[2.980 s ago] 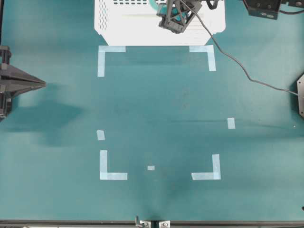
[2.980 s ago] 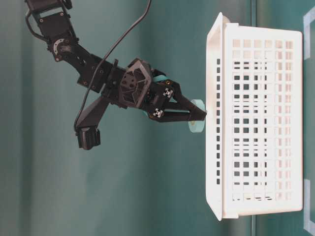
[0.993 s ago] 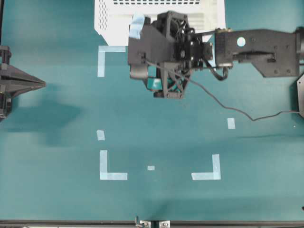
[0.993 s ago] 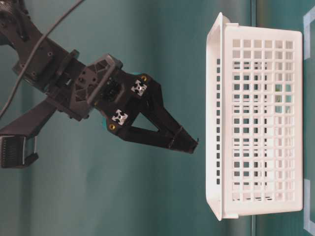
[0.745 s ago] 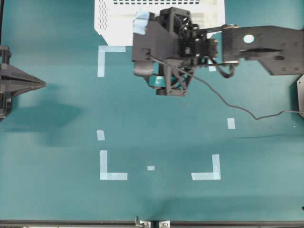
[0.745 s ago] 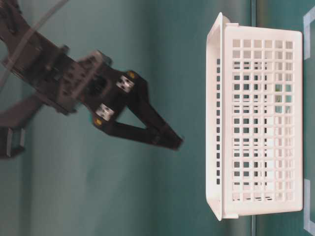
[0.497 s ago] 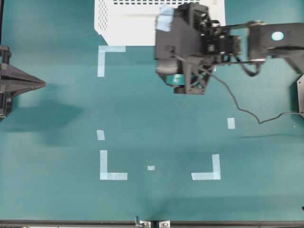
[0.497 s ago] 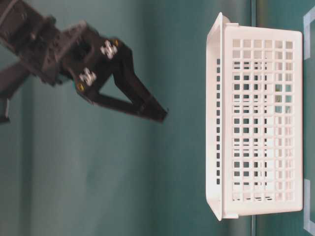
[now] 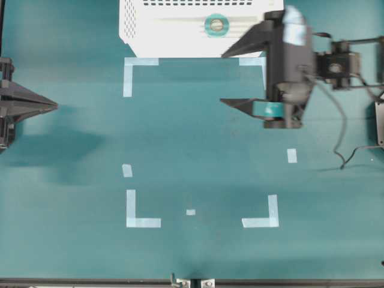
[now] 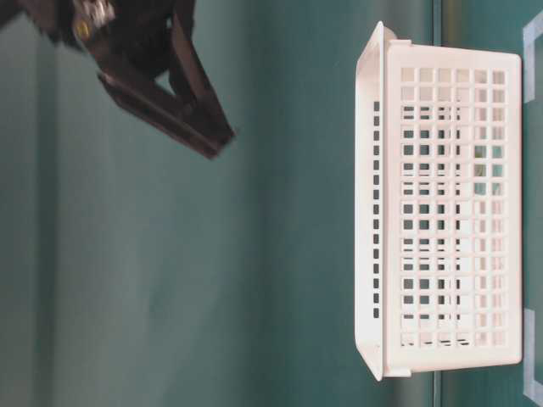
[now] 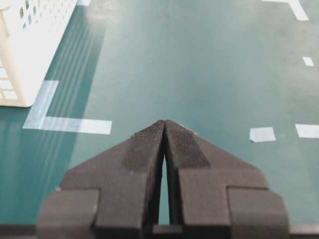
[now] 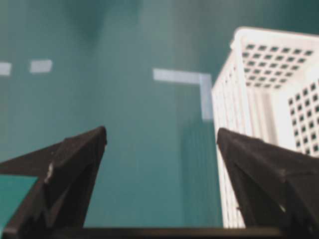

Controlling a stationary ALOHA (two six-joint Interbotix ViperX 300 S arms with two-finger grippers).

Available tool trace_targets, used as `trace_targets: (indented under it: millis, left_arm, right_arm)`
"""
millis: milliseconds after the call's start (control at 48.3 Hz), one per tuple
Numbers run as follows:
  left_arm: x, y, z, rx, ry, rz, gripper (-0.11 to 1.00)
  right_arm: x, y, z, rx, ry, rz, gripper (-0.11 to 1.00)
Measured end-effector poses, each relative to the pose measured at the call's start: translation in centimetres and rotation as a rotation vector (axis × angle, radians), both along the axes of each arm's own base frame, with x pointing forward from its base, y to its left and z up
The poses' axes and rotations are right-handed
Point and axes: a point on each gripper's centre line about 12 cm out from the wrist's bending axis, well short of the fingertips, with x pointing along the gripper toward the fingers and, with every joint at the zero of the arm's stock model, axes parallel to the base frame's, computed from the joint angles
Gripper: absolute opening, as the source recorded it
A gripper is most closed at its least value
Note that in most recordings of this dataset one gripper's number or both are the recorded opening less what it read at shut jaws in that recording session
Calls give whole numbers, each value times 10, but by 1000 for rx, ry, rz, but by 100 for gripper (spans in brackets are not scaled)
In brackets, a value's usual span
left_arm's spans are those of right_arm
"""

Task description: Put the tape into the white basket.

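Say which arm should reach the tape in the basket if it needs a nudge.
Right. The right gripper is open just off the white basket, close to the tape; the left gripper is shut at the table's far left.

The teal bench [image 9: 198,144] carries the white basket [image 9: 150,36] at its far edge, pale-blue L-shaped tape strips [image 9: 143,211] and small tape scraps [image 9: 292,155].

The right gripper [image 9: 223,79] (fingers spread) has withdrawn, leaving the tape [image 9: 216,24] in the white basket [image 9: 135,30].
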Motion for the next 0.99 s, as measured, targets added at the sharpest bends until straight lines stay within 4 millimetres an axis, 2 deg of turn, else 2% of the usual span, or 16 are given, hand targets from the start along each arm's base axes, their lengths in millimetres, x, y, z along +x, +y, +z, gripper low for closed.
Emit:
trace_targets:
  millis: [124,414,662,786,993]
  left_arm:
    - [0,0,1,0,-2,0,-11]
    - [0,0,1,0,-3,0,-11]
    - [0,0,1,0,-2,0,-11]
    - [0,0,0,1,0,0,-11]
    - [0,0,1,0,-3,0,-11]
  right_arm:
    - [-19,2,-1,4,-63,20,95]
    - [-55,3,-12,8,-75,22,95]
    - [-96,3,-20,48,-118,5,94]
    - [-117,3,-29,107,-138,-22,94]
    - [-142,4,-47,122,-171,-19,94]
